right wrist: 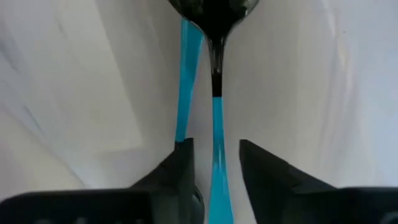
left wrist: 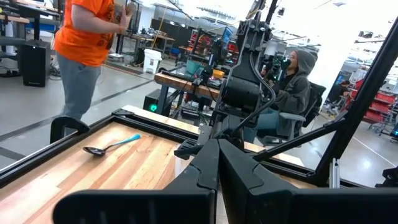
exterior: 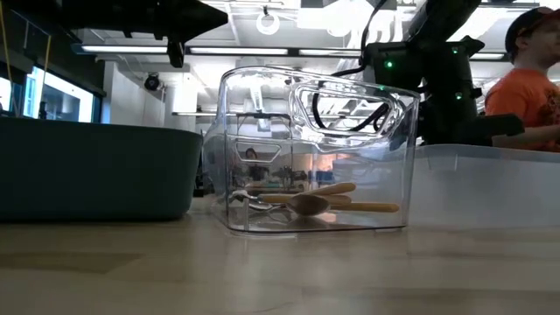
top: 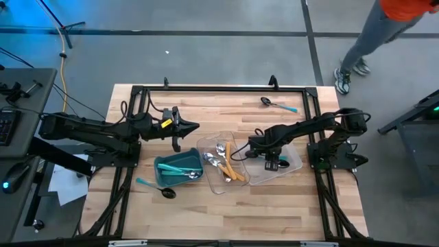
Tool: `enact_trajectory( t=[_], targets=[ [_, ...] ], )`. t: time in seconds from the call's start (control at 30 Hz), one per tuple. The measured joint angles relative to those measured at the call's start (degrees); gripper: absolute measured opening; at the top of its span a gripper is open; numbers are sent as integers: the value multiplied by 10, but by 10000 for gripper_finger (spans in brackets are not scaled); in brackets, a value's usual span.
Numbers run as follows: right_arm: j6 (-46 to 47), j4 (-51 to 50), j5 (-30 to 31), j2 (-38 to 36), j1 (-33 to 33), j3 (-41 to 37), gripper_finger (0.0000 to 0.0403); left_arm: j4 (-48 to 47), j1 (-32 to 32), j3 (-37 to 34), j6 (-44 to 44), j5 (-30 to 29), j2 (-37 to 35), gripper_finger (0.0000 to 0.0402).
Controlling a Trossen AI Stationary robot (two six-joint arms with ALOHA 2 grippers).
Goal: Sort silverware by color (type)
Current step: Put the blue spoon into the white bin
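My right gripper (top: 271,160) points down into the right clear tray (top: 293,163), open. In the right wrist view its fingers (right wrist: 180,165) stand on either side of the teal handle of a black-headed spoon (right wrist: 216,74), with a gap on each side. That spoon lies on the tray floor beside a second teal handle (right wrist: 186,81). The middle clear tray (top: 214,184) holds silver spoons with orange handles (exterior: 306,203). The teal bin (top: 171,165) holds more silverware. My left gripper (top: 194,127) waits shut above the table's left half, touching nothing.
One black-headed teal spoon (top: 277,104) lies loose on the table near the far edge, another (top: 156,189) lies in front of the teal bin. A black frame (top: 219,88) rims the table. One person stands beyond the far right corner, another sits beyond the right side.
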Motion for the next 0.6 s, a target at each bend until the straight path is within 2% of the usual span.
enact_trajectory(
  t=[0.1,0.23,0.4,0.6],
  targets=[
    [-5,-11,0,0,0,0,139,0,0,0,0,0,0,0],
    [-18,-34,0,-1,0,0,160,0,0,0,0,-2,0,0],
    [-16,-59,0,-23,0,0,162,0,0,0,0,-2,0,0],
    [11,-72,3,-104,0,0,162,0,1,0,0,-2,0,0]
  ],
)
